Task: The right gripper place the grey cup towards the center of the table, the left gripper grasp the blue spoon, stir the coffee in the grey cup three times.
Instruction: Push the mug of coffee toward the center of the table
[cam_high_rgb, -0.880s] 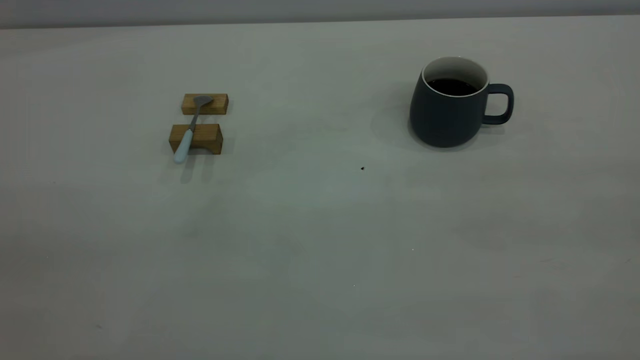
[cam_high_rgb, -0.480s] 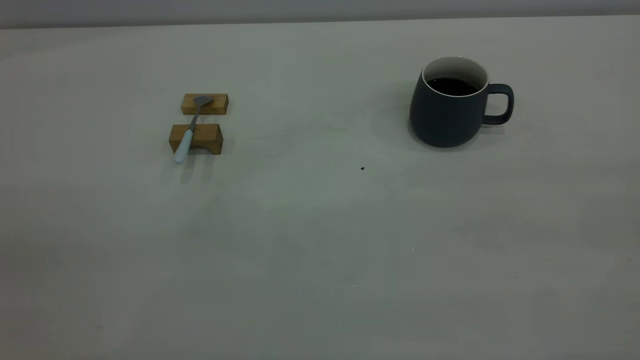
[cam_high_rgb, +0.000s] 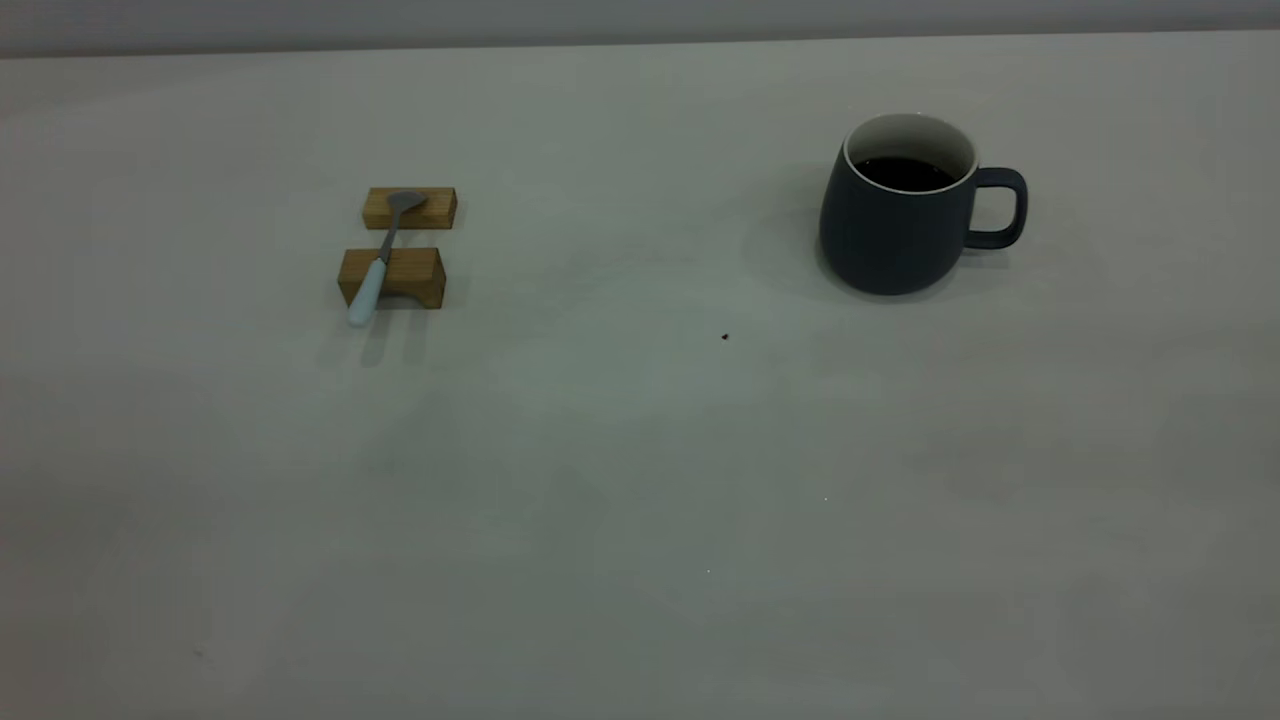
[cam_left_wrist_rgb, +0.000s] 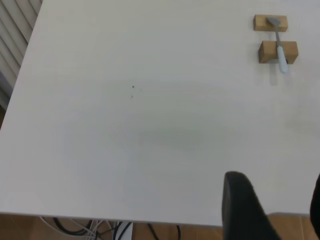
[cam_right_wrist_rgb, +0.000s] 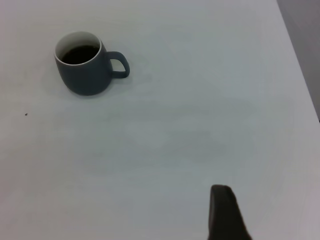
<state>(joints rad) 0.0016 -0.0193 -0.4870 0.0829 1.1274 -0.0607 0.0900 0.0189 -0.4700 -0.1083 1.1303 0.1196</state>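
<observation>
The grey cup (cam_high_rgb: 890, 235) stands upright at the table's far right, its handle pointing right, with dark coffee (cam_high_rgb: 905, 173) inside. The blue spoon (cam_high_rgb: 368, 290) lies across two wooden blocks at the far left, bowl on the far block, pale handle sticking out toward the near side. Neither gripper appears in the exterior view. In the left wrist view my left gripper (cam_left_wrist_rgb: 276, 179) is open and empty, far from the spoon (cam_left_wrist_rgb: 280, 50). In the right wrist view my right gripper (cam_right_wrist_rgb: 272, 200) shows one finger (cam_right_wrist_rgb: 222, 212) with bare table beside it, far from the cup (cam_right_wrist_rgb: 82, 77).
Two tan wooden blocks (cam_high_rgb: 430, 208) (cam_high_rgb: 415, 275) hold the spoon off the table (cam_high_rgb: 640, 450). A tiny dark speck (cam_high_rgb: 725, 337) lies between spoon and cup. The table's near edge, with floor and cables below, shows in the left wrist view.
</observation>
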